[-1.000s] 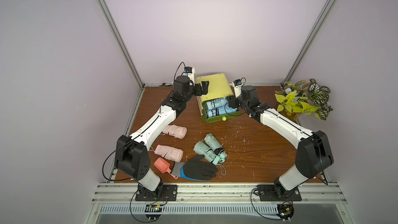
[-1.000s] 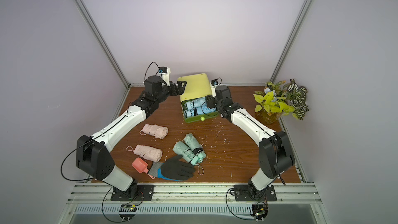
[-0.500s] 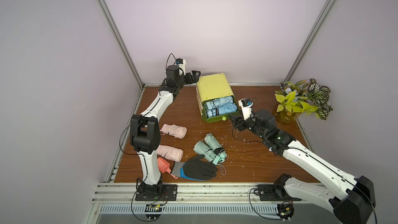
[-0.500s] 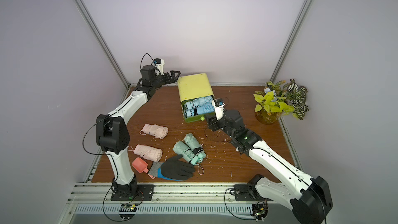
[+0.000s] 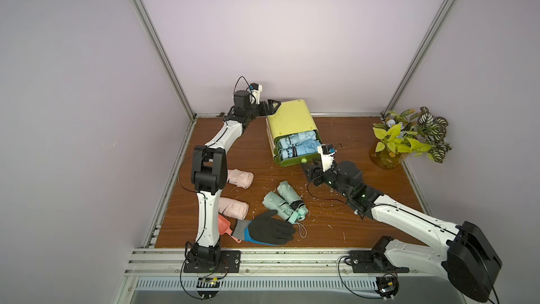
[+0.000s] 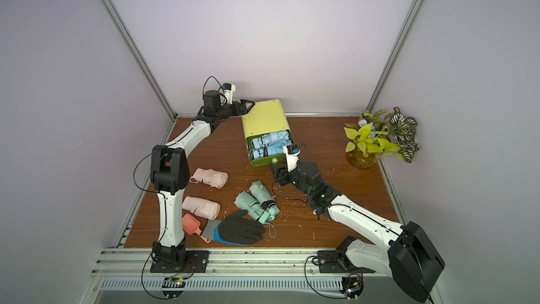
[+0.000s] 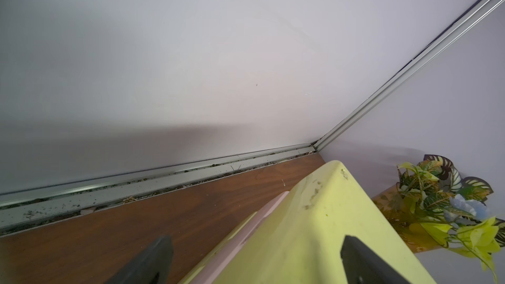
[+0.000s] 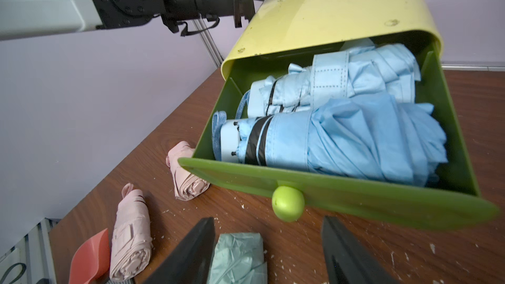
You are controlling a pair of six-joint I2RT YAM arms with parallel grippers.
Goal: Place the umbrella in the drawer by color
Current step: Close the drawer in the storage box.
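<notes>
Right claw (image 8: 269, 224): black wedge-shaped jaws are standing apart, gripping nothing, hovering low just before the round lime plastic knob (image 8: 287, 203).
Green plastic drawer (image 8: 355, 195): opaque and flat-walled, it is sticking out of the rounded pale-yellow cabinet (image 5: 290, 118) near the worktop's back edge.
Light blue folded umbrellas (image 8: 355, 143): two crinkled fabric rolls are lying side by side inside the drawer.
Mint green folded umbrellas (image 5: 282, 204): two creased rolls are lying against each other mid-worktop, toward the front edge.
Pink folded umbrellas (image 5: 239, 178): two soft rolls are lying apart along the left edge.
Black rubbery glove (image 5: 271, 231): it is lying flat by the front edge, beside a coral plastic scoop (image 5: 225, 225).
Left claw (image 5: 270, 106): jaws are standing wide apart at the cabinet's rear corner, holding nothing.
Brown wooden worktop (image 5: 365, 176): its grained surface is carrying pale crumbs.
Leafy potted plant (image 5: 409, 138): it is standing in the back-right corner.
</notes>
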